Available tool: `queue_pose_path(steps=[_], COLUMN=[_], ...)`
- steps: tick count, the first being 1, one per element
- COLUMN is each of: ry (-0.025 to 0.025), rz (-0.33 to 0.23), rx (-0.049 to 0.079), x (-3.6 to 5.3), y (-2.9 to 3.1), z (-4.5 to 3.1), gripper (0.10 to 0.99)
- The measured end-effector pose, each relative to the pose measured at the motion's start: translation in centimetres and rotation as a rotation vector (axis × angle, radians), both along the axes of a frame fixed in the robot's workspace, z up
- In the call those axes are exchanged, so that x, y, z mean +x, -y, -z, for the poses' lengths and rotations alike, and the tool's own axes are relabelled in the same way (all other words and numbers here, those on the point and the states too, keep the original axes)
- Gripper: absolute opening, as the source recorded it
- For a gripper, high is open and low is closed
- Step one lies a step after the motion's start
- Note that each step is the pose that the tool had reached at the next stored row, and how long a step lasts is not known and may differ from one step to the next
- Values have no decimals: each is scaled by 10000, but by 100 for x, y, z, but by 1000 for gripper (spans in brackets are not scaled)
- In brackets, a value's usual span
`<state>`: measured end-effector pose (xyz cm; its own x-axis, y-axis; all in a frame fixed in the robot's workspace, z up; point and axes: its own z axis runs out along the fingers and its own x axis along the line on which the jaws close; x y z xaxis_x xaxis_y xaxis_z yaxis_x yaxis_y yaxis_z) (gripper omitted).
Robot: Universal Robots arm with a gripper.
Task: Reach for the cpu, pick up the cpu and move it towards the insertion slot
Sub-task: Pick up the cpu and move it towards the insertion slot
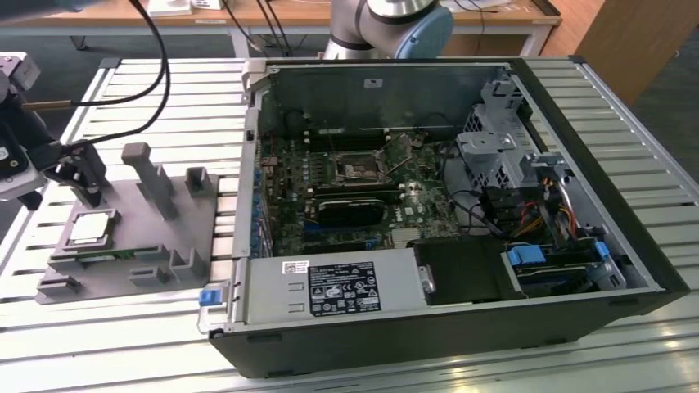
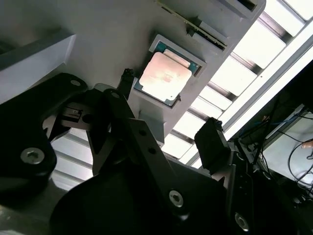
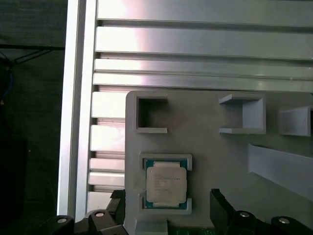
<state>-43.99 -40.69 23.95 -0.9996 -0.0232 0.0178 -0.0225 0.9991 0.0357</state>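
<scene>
At the exterior view's left, the black two-fingered gripper (image 1: 83, 182) is partly cut off by the picture's edge, and its fingertips are hard to make out against the dark. In the first wrist view its fingers (image 3: 218, 203) stand spread wider than the chip, gripping nothing. Just beside the gripper lies the cpu (image 1: 90, 228), a flat square chip with a silvery metal top and blue-green rim, seated in a square nest on the grey plastic fixture tray (image 1: 196, 225). Well to the right, inside the open black computer case (image 1: 437, 327), is the insertion slot (image 1: 358, 169), a dark square socket in a silvery frame, partly shadowed.
</scene>
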Motion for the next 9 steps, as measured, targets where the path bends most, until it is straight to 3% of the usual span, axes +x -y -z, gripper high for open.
queue_pose_path(steps=[9], ry=[1], rz=[-7], rx=[0], x=[0], y=[0], z=[79], gripper=[780])
